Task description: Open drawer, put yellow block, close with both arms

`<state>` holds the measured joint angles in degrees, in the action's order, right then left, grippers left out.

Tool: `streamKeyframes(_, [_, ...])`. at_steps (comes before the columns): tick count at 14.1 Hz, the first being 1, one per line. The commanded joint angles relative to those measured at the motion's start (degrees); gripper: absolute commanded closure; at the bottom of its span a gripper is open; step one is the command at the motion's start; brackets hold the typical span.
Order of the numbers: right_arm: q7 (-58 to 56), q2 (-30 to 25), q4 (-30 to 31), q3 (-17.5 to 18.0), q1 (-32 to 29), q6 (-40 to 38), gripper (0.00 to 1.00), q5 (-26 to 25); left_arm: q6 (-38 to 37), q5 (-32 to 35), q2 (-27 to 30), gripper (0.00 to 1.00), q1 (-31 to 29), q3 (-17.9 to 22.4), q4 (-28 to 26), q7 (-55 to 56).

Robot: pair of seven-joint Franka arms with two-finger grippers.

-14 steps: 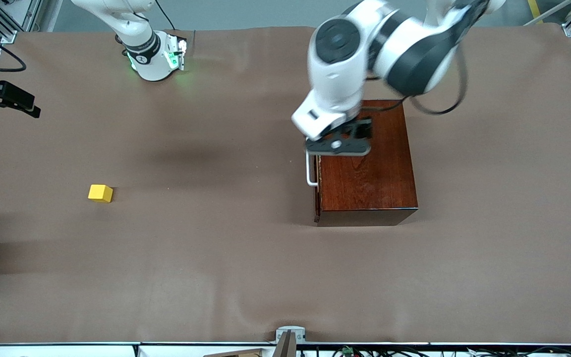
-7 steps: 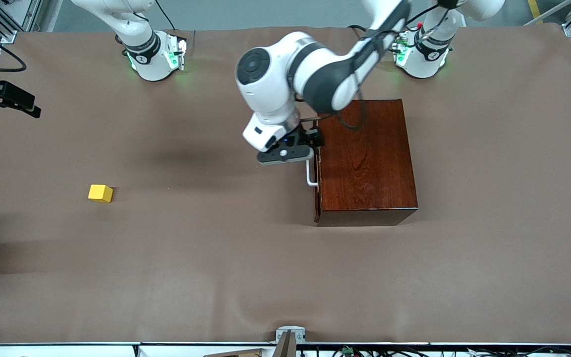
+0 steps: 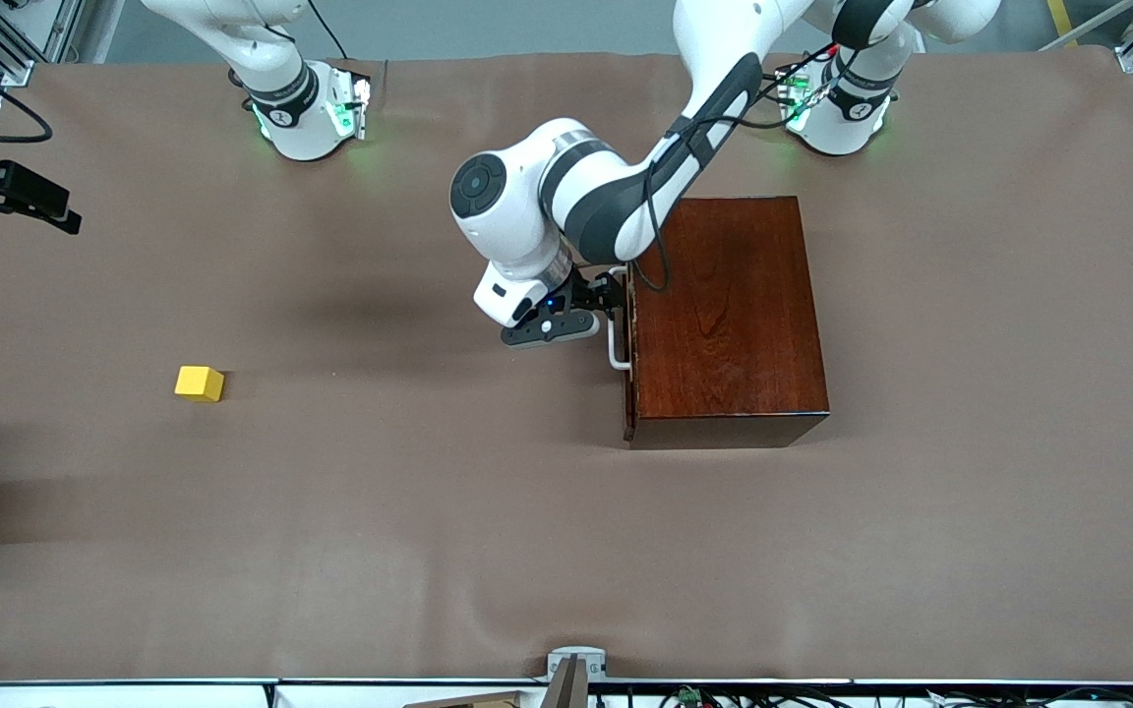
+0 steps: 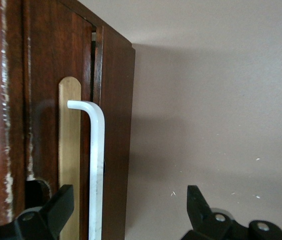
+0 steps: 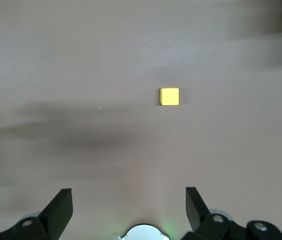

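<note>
- Our left gripper stands spread around the drawer handle; we should close squarely, then pull straight.
- Our right gripper waits, spread, high above the table; the yellow block lies at nine o'clock from the box.

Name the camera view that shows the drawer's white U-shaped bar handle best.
The left wrist view: the white U-shaped bar handle runs close up along the dark wood drawer front, between the open left gripper's fingers. The front view shows only part of it; the right wrist view shows none.
</note>
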<state>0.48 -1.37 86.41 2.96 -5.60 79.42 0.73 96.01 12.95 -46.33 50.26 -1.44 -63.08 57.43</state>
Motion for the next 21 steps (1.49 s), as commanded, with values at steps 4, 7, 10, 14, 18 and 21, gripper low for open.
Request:
streamKeyframes(4, [0.14, -1.01, 0.95, 0.56, -1.69, 0.38, 0.00, 0.68, -3.37, 1.81, -3.32, 0.00, 1.33, 0.74, 1.91, 0.31])
streamKeyframes(7, [0.05, -1.01, 0.78, 0.56, -1.69, 0.38, 0.00, 0.68, -1.71, 1.73, -4.46, 0.00, 1.42, 0.65, 2.00, 0.31])
streamKeyframes(10, [-0.30, -1.01, 0.34, 0.56, -1.78, 0.38, 0.00, 0.33, 1.80, 1.55, -5.44, 0.00, 2.47, 0.56, 2.35, 1.45])
streamKeyframes(14, [-0.30, -0.31, 0.16, 0.56, -1.69, 0.47, 0.00, -0.20, 7.34, 0.33, -5.52, 0.00, 2.47, -0.05, 2.52, 5.13])
streamKeyframes(18, [-0.39, 2.85, -0.54, 0.56, -1.78, 1.52, 0.00, -1.51, 12.18, -2.05, -5.52, 0.00, 2.56, -0.40, 2.61, 7.43])
streamKeyframes(21, [-0.30, 5.67, -2.56, 0.56, -1.87, 1.52, 0.00, -1.96, 15.77, -3.28, -5.61, 0.00, 2.74, -0.41, 2.61, 9.19])
